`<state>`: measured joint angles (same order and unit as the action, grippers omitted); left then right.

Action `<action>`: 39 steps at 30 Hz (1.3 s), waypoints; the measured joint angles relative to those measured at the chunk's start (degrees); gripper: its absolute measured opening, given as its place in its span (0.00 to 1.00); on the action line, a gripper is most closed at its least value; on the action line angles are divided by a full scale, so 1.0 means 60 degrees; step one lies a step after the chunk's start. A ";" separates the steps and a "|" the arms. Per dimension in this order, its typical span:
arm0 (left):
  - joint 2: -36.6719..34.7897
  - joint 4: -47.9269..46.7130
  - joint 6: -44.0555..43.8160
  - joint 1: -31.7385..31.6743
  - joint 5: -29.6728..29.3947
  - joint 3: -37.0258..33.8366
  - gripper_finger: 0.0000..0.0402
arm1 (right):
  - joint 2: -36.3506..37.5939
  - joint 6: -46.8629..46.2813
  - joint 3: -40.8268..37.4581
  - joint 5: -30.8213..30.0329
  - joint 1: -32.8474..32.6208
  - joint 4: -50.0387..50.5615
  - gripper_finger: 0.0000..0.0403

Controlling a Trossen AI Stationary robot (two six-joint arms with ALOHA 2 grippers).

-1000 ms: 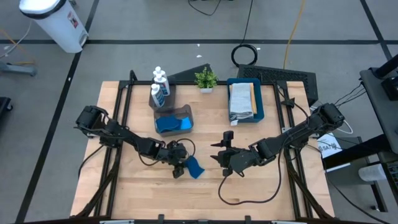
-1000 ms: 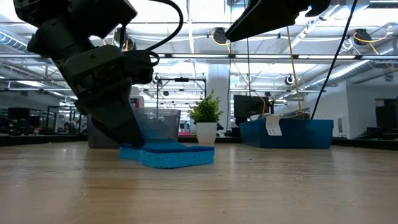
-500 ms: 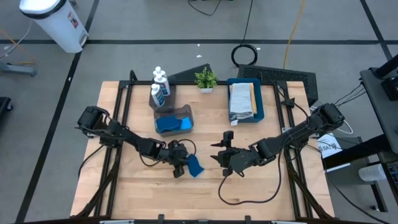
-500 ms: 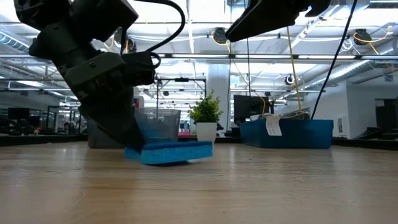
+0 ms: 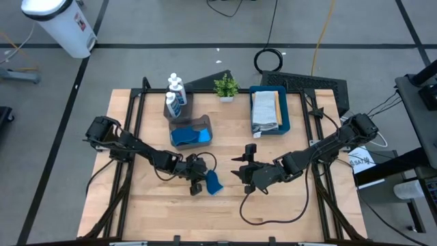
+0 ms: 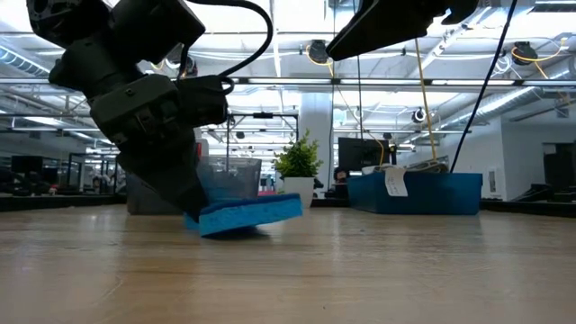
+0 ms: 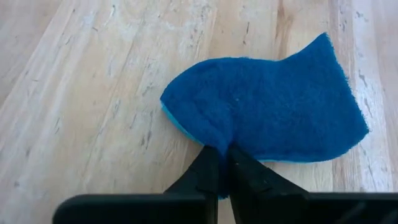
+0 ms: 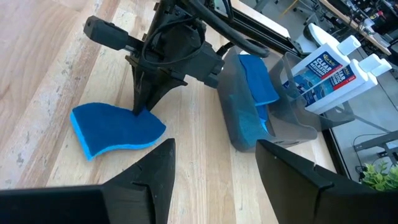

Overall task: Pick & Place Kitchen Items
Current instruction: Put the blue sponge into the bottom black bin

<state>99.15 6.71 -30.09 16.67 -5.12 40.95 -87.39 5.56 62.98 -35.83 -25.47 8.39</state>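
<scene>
My left pincer (image 7: 219, 160) pinches one edge of the sponge (image 7: 273, 112), fingers pressed together; the sponge tilts off the counter (image 5: 164, 205), projecting beyond the fingertips. My right pincer (image 5: 240, 167) waits spread nearby.

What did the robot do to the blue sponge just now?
The left gripper pinched shut on one edge of the sponge, which lay flat a moment ago. Now the sponge's far end tilts up off the table while the pinched end sits low. The right gripper waits open beside it, and the bottles, plant and tray stayed put.
</scene>
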 joint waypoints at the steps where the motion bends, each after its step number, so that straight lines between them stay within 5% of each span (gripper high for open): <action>1: 0.0000 0.0022 0.0034 0.0000 -0.0007 -0.0003 0.04 | 0.0000 0.0002 0.0000 0.0000 0.0000 0.0003 0.49; 18: -0.0656 0.0417 0.0062 -0.0105 -0.1328 -0.0036 0.03 | 0.0000 0.0004 0.0000 -0.0011 0.0000 0.0000 0.49; 39: -0.3726 -0.1413 -0.0206 -0.0087 -0.3136 -0.0015 0.02 | 0.0000 0.0004 0.0000 -0.0011 0.0000 0.0003 0.49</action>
<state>76.80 -1.76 -31.32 16.14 -23.94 40.86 -87.39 5.58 62.98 -35.90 -25.47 8.40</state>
